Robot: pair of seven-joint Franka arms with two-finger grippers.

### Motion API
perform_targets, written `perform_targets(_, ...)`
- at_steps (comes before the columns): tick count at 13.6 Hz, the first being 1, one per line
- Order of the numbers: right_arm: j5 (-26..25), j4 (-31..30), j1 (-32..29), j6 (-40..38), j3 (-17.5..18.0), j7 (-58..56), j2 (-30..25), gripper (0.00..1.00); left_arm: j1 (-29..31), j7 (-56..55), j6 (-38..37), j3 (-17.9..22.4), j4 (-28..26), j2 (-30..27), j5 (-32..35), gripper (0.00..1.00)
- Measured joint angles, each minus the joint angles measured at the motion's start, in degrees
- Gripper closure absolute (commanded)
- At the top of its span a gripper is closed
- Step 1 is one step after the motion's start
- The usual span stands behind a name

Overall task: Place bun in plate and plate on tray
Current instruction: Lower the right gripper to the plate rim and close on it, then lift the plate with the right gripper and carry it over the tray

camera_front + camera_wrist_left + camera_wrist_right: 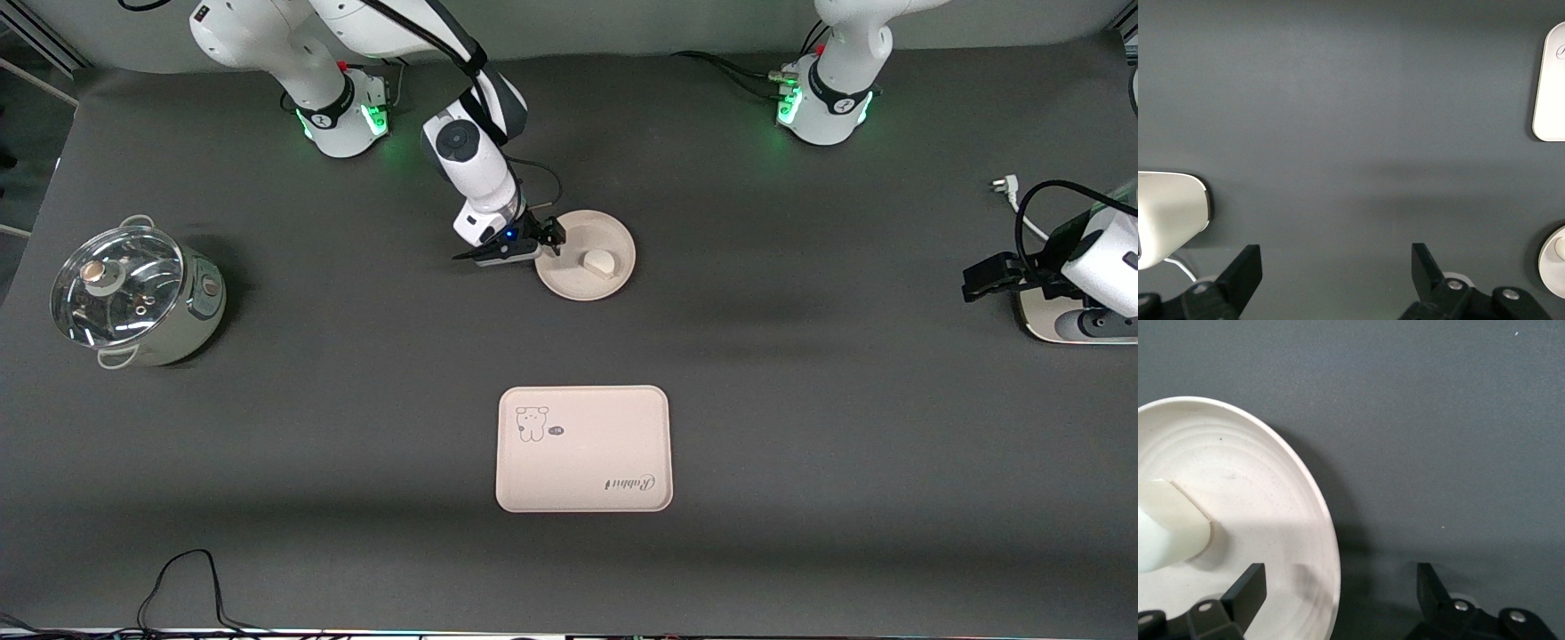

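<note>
The round cream plate (569, 280) lies on the dark table, farther from the front camera than the tray (583, 449). The white bun (600, 263) lies in the plate. My right gripper (551, 236) is open at the plate's rim on the side toward the right arm's end. In the right wrist view, one finger (1245, 590) is over the plate (1258, 493), the other over the table, and the bun (1168, 530) lies apart from them. My left gripper (982, 280) waits open and empty at the left arm's end of the table. Its wrist view (1336, 273) shows the tray (1551, 87) and plate (1550, 267).
A cream-white electric pot with a glass lid (133, 293) stands toward the right arm's end. A white device (1058, 324) sits under the left arm, with a black cable and a white plug (1005, 187) beside it.
</note>
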Motion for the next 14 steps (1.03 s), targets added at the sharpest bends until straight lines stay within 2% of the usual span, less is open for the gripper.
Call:
perform_targets(3, 0.2, 0.2, -0.3, -0.2, 0.0, 0.0, 0.0, 0.40, 0.0, 0.0, 0.0, 0.0, 0.0, 0.1, 0.0, 0.00)
perform_targets(4, 0.4, 0.2, -0.5, -0.6, 0.0, 0.0, -0.1, 0.47, 0.0, 0.0, 0.0, 0.0, 0.0, 0.1, 0.0, 0.00)
perform_targets(8, 2.3, 1.3, -0.7, -3.4, 0.1, 0.0, -0.5, 0.63, 0.0, 0.0, 0.0, 0.0, 0.0, 0.1, 0.0, 0.00)
perform_targets(11, 2.4, 2.3, -0.8, -5.1, 0.1, 0.0, -0.6, 0.93, 0.0, 0.0, 0.0, 0.0, 0.0, 0.1, 0.0, 0.00)
perform_targets(12, 2.4, 2.4, -0.8, -5.2, 0.1, 0.0, -0.6, 1.00, 0.0, 0.0, 0.0, 0.0, 0.0, 0.1, 0.0, 0.00)
perform_targets(14, 2.5, 2.4, -0.8, -5.4, 0.1, 0.0, -0.6, 1.00, 0.0, 0.0, 0.0, 0.0, 0.0, 0.1, 0.0, 0.00)
